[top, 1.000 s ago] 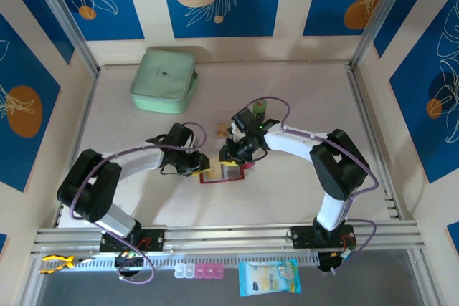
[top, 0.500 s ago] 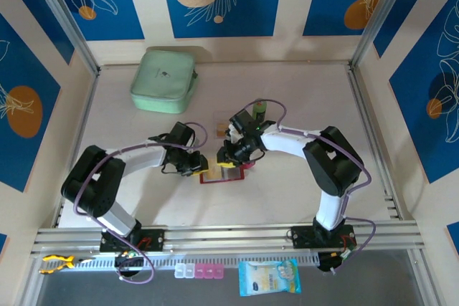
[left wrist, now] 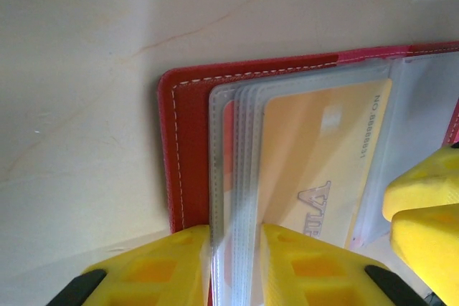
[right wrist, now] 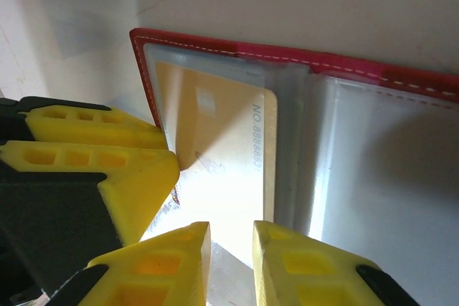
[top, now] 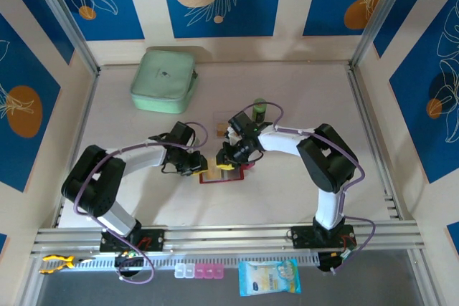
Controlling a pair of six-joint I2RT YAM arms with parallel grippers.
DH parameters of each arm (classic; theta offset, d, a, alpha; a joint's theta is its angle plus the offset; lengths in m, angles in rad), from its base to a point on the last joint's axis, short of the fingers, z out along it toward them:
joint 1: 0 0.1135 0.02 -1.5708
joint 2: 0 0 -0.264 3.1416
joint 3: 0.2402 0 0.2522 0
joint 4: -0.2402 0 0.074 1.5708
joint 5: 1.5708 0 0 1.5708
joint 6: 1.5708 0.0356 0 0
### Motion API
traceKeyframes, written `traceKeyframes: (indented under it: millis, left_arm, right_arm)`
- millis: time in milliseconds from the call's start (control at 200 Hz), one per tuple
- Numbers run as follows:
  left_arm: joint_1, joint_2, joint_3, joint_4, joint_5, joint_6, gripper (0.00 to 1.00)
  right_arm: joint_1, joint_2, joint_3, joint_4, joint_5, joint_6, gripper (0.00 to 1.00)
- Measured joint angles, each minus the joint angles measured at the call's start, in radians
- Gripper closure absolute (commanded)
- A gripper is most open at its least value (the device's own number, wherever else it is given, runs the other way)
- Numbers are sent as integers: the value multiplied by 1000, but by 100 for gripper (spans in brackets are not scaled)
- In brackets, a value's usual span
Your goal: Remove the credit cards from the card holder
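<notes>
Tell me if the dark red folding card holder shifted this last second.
No. The dark red folding card holder lies unchanged relative to the mint-green zip case.

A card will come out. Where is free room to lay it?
Free: the table right of the card holder, and the near strip before the arm bases. Crowded: the middle, where left gripper and right gripper meet; mint-green case far left.

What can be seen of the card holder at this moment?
The card holder is a dark red stitched wallet lying open and flat on the pale table. Greyish clear sleeves fan from its inside; one holds a yellowish card. The left pincer pinches the sleeves' edge; the right pincer sits at the card's end.
</notes>
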Motion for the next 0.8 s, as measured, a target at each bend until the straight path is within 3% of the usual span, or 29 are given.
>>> traceKeyframes:
  millis: [800]
  left_arm:
    - [0,0,1,-3,0,0,78]
  right_arm:
    - [5,34,12,-16,31,-9,76]
